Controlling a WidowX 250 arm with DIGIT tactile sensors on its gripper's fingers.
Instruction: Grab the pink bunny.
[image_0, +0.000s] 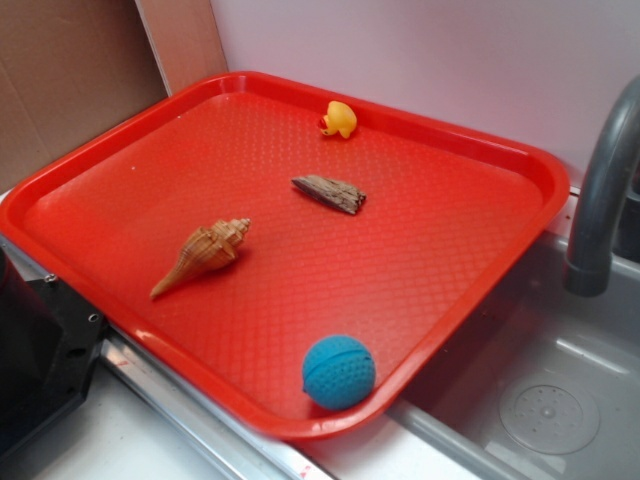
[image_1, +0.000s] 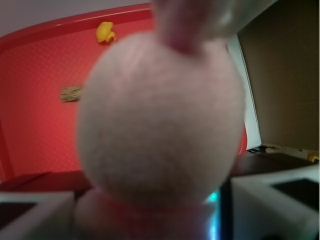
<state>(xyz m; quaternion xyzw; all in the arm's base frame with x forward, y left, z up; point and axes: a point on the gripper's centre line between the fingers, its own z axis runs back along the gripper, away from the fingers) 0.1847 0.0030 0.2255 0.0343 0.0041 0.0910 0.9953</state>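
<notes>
Pink fuzz fills the middle of the wrist view: the bunny sits right against the lens, blurred, its rounded bulk upright in the frame with a darker pink part, perhaps an ear, running off the top edge, so its long axis lies roughly top to bottom here. White blocks at the lower left and lower right corners look like the gripper fingers, one on each side of the bunny's lower end, which suggests the pincer is clamped on it, though the blur hides the actual contact. Behind the bunny lies the red tray, with a yellow duck near its far rim and a bit of wood nearer; brown cardboard stands on the right. From the exterior view the tray holds the duck near the far rim, the wood near the middle, a shell pointing down-left, and a blue ball against the near rim. Neither bunny nor gripper shows in this view. A grey tap curves over a sink at the right.
</notes>
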